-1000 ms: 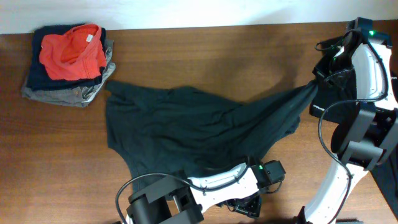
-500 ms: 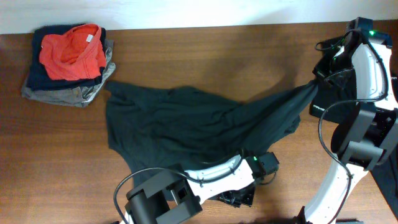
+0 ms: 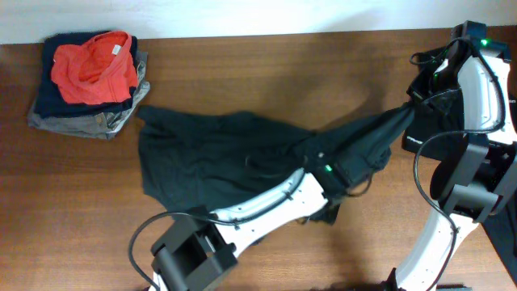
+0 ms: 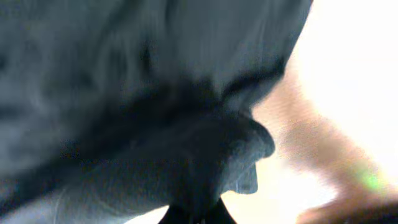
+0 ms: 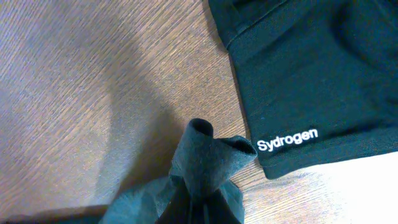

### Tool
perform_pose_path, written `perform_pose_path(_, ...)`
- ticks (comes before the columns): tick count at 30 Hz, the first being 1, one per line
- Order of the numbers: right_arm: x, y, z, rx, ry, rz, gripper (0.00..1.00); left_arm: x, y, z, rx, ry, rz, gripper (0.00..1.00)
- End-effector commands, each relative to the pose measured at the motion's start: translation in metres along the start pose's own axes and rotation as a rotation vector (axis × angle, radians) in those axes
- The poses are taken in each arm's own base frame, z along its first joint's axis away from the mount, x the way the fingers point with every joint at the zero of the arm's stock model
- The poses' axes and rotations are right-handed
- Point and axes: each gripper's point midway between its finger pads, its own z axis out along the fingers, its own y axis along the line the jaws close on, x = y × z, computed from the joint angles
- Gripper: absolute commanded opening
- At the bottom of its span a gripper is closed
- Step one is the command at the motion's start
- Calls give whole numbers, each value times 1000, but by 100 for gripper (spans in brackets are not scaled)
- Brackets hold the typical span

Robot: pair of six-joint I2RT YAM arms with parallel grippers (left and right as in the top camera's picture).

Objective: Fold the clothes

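**Both claws on the shirt's far end**

A pile [image 3: 89, 81] of folded clothes sat at the table's [image 3: 242, 65] back left corner. The black shirt [image 3: 210, 153] started just beside the pile, on its near right side. It lay crumpled across the table, with its long axis running away from the pile towards the right arm.

The left claw [image 4: 194, 214] was well along the shirt from the pile, past its middle. It was pressed together, pinching a bunched fold. Its wrist view was blurred, but cloth hung gathered at the fingers.

The right claw [image 3: 410, 113] was at the shirt's end farthest from the pile. It was also closed, pinching a twisted tip of cloth drawn taut off the table. Just beyond it lay a dark cloth [image 5: 311, 62], flat, with a white logo showing.

Both grips thus sat on the half away from the pile, so the pile-side half lay loose. Any spreading pull would likely have to run along that axis. The left claw was the nearer one to the slack cloth.
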Motion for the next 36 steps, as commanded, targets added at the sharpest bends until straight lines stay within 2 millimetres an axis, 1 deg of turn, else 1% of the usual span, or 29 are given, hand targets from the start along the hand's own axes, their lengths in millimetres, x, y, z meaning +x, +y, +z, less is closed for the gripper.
perform_pose_path(1,-7,3,-24,-5,-64,-18,3,-25,10,-2,-3,-73,33,8)
perform_pose_path(2,-7,3,-24,-5,-65,-18,4,-31,13,-1,-4,-87,21,14)
perform_pose_path(3,-7,3,-24,-5,-65,-18,4,-36,17,1,-11,-98,10,14)
perform_pose_path(4,-7,3,-24,-5,-65,-18,4,-42,24,3,-25,-108,-3,18)
perform_pose_path(5,-7,3,-24,-5,-65,-18,4,-46,31,4,-37,-113,0,29)
perform_pose_path(6,-7,3,-24,-5,-65,-18,4,-48,36,5,-43,-111,13,58)
perform_pose_path(7,-7,3,-24,-5,-64,-18,4,-49,43,6,-51,-101,27,84)
perform_pose_path(9,-7,3,-24,-4,-63,-18,4,-47,53,7,-66,-77,27,91)
perform_pose_path(11,-6,3,-24,-4,-62,-18,4,-38,60,7,-69,-29,17,91)
perform_pose_path(13,-7,3,-24,-4,-63,-18,4,-27,56,8,-36,23,12,91)
perform_pose_path(17,-7,3,-24,-4,-63,-18,4,-13,31,7,66,83,-18,89)
perform_pose_path(18,-7,3,-24,-4,-63,-18,4,-10,27,6,76,91,-36,83)
perform_pose_path(19,-7,3,-24,-4,-63,-18,4,-8,24,6,81,95,-47,80)
perform_pose_path(22,-7,3,-24,-4,-63,-18,4,-3,11,3,117,112,-57,76)
perform_pose_path(26,-7,3,-24,-4,-63,-18,4,-1,2,0,160,130,-92,75)
perform_pose_path(31,-6,2,-24,-3,-62,-19,4,-4,-2,0,177,129,-166,74)
perform_pose_path(34,-6,2,-24,-3,-62,-18,4,-12,-7,0,197,98,-171,75)
perform_pose_path(36,-6,2,-24,-4,-62,-19,4,-20,-10,0,210,65,-168,71)
